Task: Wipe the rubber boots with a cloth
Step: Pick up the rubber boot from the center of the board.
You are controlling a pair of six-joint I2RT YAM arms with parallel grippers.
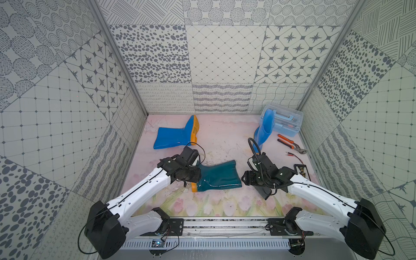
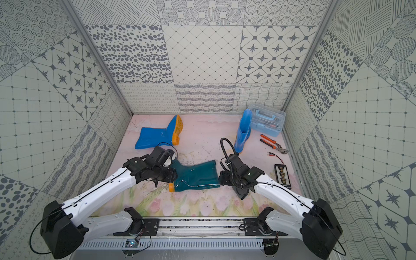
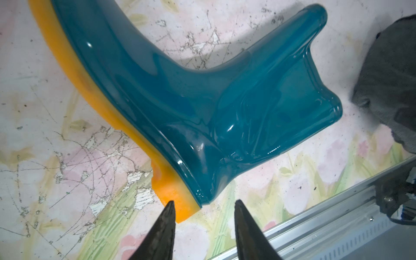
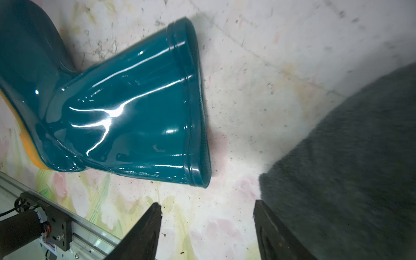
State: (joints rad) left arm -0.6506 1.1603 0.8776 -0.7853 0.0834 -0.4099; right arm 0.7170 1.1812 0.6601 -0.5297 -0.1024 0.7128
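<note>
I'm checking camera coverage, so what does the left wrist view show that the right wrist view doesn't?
Only left wrist: the left gripper, jaws apart at the orange heel. Only right wrist: the right gripper, jaws apart beside the cloth. Both: the teal boot on its side, the cloth and the metal rail.

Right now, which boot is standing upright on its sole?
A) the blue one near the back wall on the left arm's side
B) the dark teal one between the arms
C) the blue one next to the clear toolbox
C: the blue boot by the clear toolbox stands on its sole with the shaft up, while the teal boot and the other blue boot lie on their sides.
</note>
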